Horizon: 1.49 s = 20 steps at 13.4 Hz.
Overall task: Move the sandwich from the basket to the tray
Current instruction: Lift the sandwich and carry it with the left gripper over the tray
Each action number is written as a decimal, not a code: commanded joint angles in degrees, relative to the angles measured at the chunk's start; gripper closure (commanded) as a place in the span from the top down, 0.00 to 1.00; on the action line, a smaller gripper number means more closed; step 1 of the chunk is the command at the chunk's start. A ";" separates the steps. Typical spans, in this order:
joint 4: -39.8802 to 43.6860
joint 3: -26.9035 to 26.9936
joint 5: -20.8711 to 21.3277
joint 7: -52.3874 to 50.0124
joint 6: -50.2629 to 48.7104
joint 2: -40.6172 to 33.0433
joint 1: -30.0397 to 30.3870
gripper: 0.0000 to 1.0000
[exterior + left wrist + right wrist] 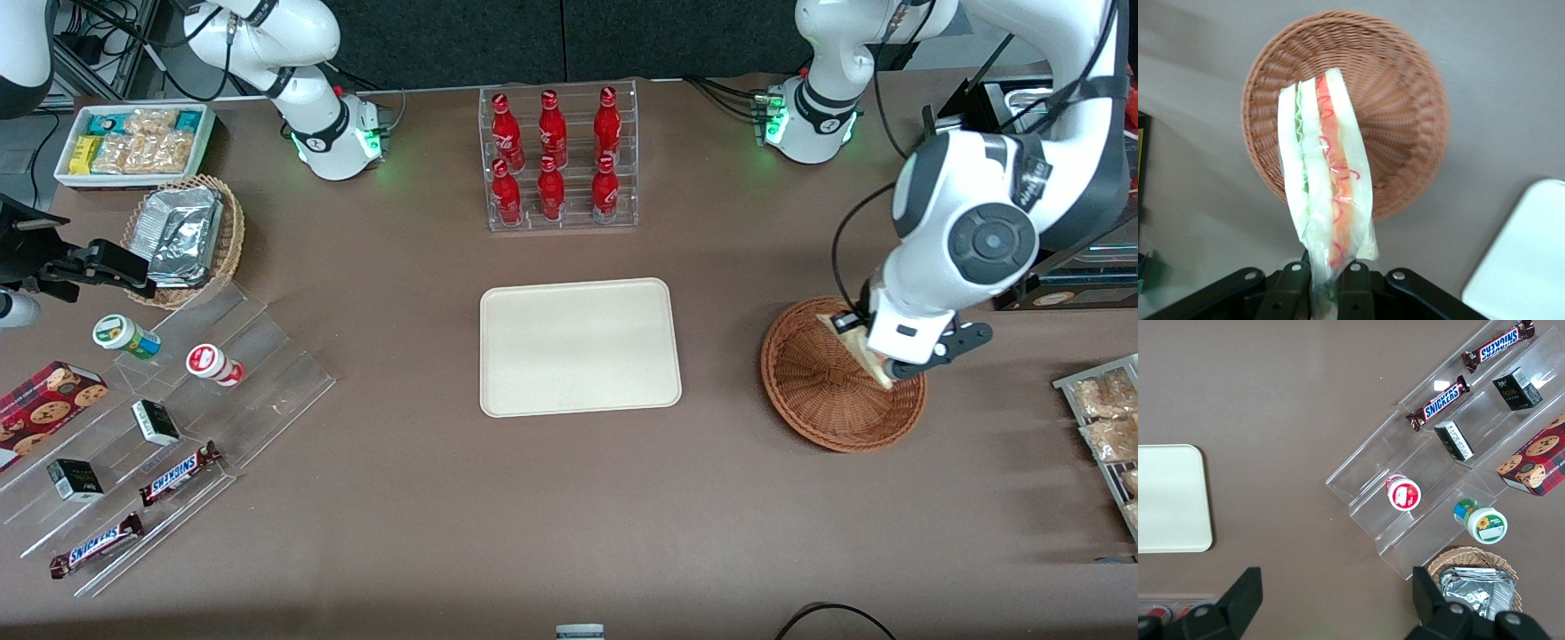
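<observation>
The sandwich (pixel 1327 175) was clamped between the fingers of the left gripper (pixel 1323 283) and held above the basket (pixel 822 382) — clear of the weave. The tray (pixel 580 347) was seen nearby, toward the parked arm's end — nothing on it

I read SNICKERS on two bars (pixel 1439 403) lying on the clear rack (pixel 1418 487); my gripper (pixel 1327 290) carries no lettering.

Left arm's gripper (pixel 1323 283) fingertips visible near wrist-view edge; arm hides most of pale triangular sandwich (pixel 861 348) and part of reddish-brown wicker basket (pixel 822 391) in front view.
</observation>
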 commanded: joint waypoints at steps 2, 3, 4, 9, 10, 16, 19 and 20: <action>4.93 -6.90 -0.73 -0.37 -2.49 1.55 -0.09 0.00; 5.98 -9.10 -1.26 -0.63 -2.23 2.68 -0.09 0.00; 7.04 -11.47 -1.35 -0.72 -2.05 4.09 -0.18 0.00; 10.56 -21.41 -2.67 -3.79 4.88 11.91 -1.14 0.00; 10.56 -21.42 -2.58 -3.54 7.33 13.31 -2.72 0.00; 10.65 -21.25 -1.00 -4.06 16.50 21.32 -8.96 0.00; 11.27 -20.72 1.63 -4.06 17.02 23.78 -11.78 0.00; 11.53 -20.72 2.16 -4.15 17.11 24.40 -12.13 0.00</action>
